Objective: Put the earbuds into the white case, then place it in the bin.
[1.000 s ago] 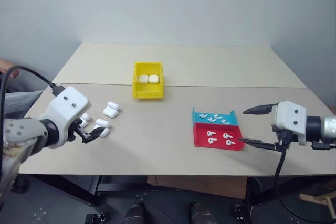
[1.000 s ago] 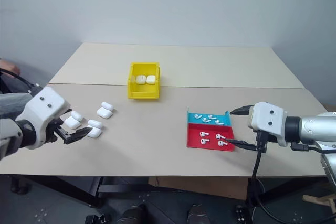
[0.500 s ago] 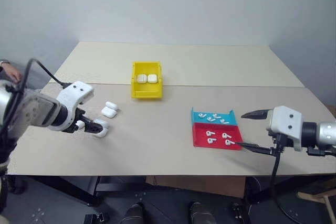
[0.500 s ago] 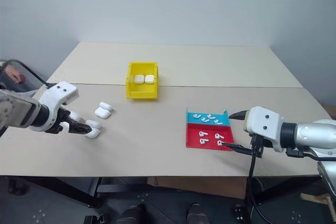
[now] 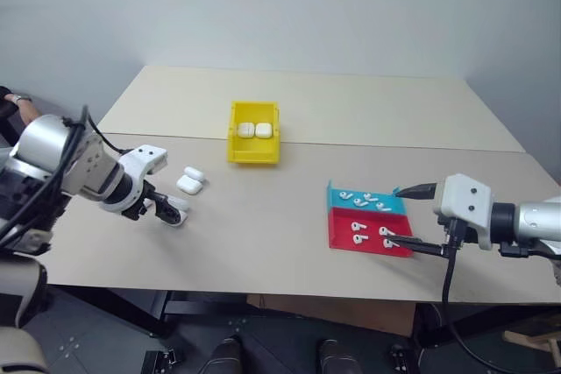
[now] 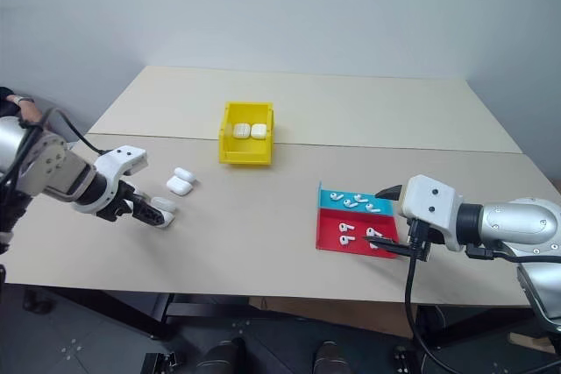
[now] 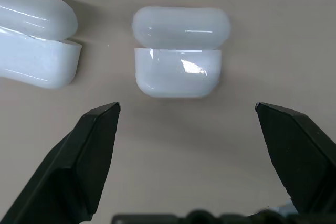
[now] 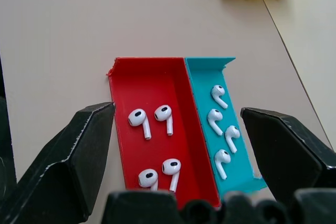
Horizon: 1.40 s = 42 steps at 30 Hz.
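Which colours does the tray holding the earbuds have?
The tray is half red, half teal; right wrist view shows it best.

The beige tabletop carries a yellow bin near its middle, a cluster of white cases well to the left of it, and a flat red-and-teal tray holding small white earbuds toward the right.

— What is lying behind the beige worktop?
— A plain pale wall is running across the back. Below, a dark floor is showing, possibly tiled.
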### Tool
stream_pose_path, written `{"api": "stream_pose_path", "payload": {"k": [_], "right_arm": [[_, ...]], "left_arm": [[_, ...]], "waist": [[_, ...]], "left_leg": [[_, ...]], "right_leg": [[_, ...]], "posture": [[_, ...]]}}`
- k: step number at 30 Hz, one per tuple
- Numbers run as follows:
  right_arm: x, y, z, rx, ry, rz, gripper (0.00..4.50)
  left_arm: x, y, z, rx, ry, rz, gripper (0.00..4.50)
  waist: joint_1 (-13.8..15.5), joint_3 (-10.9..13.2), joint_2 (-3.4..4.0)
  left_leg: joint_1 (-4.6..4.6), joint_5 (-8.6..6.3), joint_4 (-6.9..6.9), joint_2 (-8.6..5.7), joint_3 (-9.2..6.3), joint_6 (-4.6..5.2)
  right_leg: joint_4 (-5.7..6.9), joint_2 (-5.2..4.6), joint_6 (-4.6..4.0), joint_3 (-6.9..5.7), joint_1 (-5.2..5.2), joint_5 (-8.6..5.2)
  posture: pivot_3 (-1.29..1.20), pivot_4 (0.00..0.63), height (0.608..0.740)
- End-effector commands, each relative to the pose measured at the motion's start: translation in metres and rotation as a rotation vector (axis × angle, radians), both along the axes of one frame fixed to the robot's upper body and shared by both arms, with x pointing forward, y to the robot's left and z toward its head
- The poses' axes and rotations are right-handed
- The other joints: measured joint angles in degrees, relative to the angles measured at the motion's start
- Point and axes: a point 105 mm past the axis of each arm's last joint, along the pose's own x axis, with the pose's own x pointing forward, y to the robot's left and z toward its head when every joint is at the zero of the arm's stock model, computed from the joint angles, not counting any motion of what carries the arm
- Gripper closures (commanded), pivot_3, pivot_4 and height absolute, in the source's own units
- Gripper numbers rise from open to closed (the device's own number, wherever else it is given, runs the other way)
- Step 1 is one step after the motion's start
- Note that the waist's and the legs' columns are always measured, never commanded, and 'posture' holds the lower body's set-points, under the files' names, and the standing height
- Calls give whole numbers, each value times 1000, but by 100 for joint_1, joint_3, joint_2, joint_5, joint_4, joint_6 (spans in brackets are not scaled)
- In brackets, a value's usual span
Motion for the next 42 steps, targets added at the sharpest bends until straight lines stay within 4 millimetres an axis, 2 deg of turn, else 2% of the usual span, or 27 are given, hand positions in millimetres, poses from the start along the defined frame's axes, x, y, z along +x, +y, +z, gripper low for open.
{"api": "stream_pose_path", "payload": {"k": [1,8,16,25,40,42], "right_arm": [[0,2,7,0,-40,5,29],[-2,0,4,-11,-41,-18,29],[-2,0,3,-7,-44,-33,29],[0,-1,2,-6,-47,-51,29],[3,-1,0,-3,-52,-74,29],[3,-1,0,-2,-53,-76,29]], "left_arm": [[4,1,6,-8,6,16,0],[15,-9,4,4,14,-17,0],[22,-22,-8,1,59,-65,0],[31,-22,-16,36,63,-88,0],[23,-18,-26,42,118,-150,0],[24,-13,-29,92,107,-164,0]], "waist": [[11,0,0],[55,1,-2],[53,2,-3],[42,3,-5],[41,3,-6],[35,3,-5]], "left_leg": [[0,0,-1,0,0,0],[0,-1,-3,-2,-1,-2],[0,-1,0,-3,-1,-1],[0,0,2,-4,-3,0],[1,0,40,-6,-14,-1],[1,0,51,-6,-15,-1]], "right_leg": [[1,0,1,0,1,1],[6,0,11,0,3,7],[6,0,15,1,9,9],[9,0,20,2,10,12],[75,0,22,3,1,12],[76,0,22,3,4,12]], "posture": [[0,150,740],[0,150,740],[0,150,740],[0,150,740],[0,150,740],[0,150,740]]}}
